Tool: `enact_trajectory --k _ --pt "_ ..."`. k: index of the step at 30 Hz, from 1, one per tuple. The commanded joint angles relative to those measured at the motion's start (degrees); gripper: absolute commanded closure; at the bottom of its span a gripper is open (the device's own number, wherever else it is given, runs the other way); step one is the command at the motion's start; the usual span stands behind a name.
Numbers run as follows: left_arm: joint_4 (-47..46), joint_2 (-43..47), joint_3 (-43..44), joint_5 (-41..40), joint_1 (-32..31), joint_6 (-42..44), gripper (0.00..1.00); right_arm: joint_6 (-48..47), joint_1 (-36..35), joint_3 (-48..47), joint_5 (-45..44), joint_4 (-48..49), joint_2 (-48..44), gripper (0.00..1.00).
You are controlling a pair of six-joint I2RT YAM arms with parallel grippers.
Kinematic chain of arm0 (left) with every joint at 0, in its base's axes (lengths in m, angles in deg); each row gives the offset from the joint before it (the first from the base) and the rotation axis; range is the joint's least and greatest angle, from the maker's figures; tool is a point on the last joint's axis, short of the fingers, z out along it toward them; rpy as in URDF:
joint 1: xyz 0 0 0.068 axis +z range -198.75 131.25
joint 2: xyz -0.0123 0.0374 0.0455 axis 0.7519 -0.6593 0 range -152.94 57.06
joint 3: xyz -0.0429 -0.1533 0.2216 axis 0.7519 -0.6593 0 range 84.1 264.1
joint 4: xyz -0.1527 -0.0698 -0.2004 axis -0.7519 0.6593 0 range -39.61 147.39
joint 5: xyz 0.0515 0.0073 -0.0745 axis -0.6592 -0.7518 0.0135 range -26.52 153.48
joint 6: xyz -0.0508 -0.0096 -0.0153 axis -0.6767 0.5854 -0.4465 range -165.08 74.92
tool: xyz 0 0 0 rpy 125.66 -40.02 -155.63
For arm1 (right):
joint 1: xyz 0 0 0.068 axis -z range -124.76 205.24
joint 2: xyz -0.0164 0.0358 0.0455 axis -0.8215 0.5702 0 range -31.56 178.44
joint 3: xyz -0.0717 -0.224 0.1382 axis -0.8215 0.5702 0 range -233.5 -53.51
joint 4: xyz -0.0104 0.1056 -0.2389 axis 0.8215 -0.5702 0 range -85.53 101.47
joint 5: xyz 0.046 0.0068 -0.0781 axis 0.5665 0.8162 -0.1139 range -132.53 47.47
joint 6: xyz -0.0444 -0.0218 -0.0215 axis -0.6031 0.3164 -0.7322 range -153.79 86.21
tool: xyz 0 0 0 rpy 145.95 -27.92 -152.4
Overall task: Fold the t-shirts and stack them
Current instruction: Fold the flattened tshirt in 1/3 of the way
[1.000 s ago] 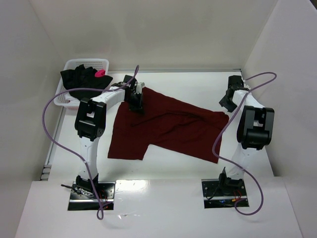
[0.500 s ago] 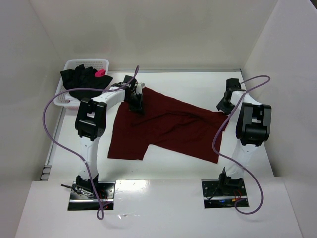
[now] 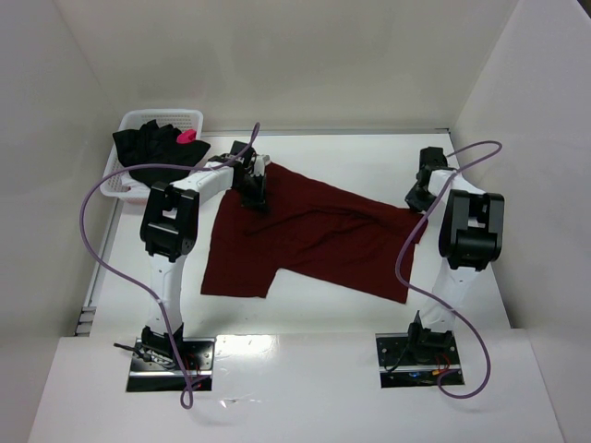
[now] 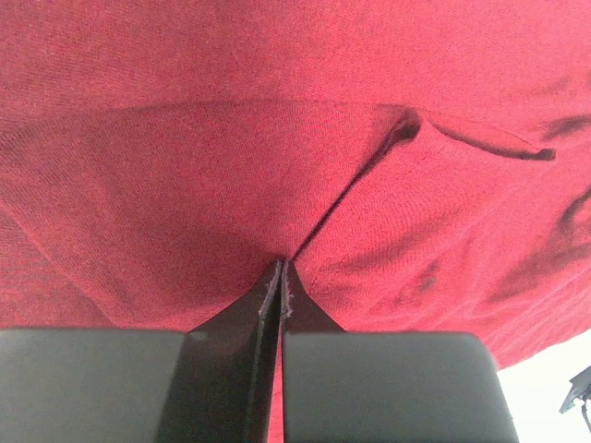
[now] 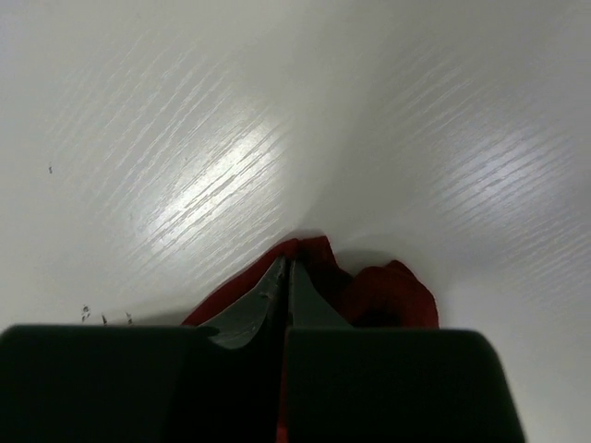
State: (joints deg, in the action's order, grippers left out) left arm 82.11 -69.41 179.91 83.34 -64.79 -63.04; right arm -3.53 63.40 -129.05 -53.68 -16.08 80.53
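Observation:
The maroon t-shirt [image 3: 314,235] lies spread across the middle of the table. My left gripper [image 3: 256,197] is shut on a pinch of its cloth near the far left corner; in the left wrist view the fingertips [image 4: 283,268] meet on a crease of the red cloth [image 4: 277,138]. My right gripper [image 3: 417,201] is shut on the shirt's far right corner; the right wrist view shows the bunched red edge [image 5: 388,291] at the gripper [image 5: 286,266]. The black t-shirt [image 3: 152,148] with a pink mark [image 3: 186,136] hangs over the basket.
A white mesh basket [image 3: 129,180] stands at the far left by the wall. White walls close in the table at left, back and right. Purple cables loop from both arms.
My right gripper has moved down and settled on the shirt's right corner. The left gripper and the shirt have hardly moved.

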Motion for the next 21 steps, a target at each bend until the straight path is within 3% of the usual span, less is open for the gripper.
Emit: enact_trajectory --k 1,13,16,17,18,21 --pt "0.9 0.0 -1.2 0.9 0.3 0.8 0.94 0.3 0.3 -2.3 -5.8 -0.5 1.6 1.0" --pt "0.9 0.5 -1.8 0.4 1.4 1.3 0.94 -0.8 3.1 -12.2 -8.3 -2.1 4.5 1.0" --pt "0.9 0.5 -1.8 1.5 1.4 2.0 0.91 -0.8 3.1 -12.9 -3.5 -1.4 5.1 0.85" --pt "1.6 1.0 -0.9 1.5 1.4 2.0 0.88 -0.8 3.1 -12.3 -2.3 -0.6 5.1 0.69" --pt "1.6 1.1 0.2 2.5 1.4 2.0 0.75 -0.8 3.1 -11.6 -1.3 0.3 4.4 0.63" --pt "2.8 2.2 2.9 3.1 1.4 2.5 0.53 -0.8 3.1 -10.0 0.5 1.5 1.5 0.47"
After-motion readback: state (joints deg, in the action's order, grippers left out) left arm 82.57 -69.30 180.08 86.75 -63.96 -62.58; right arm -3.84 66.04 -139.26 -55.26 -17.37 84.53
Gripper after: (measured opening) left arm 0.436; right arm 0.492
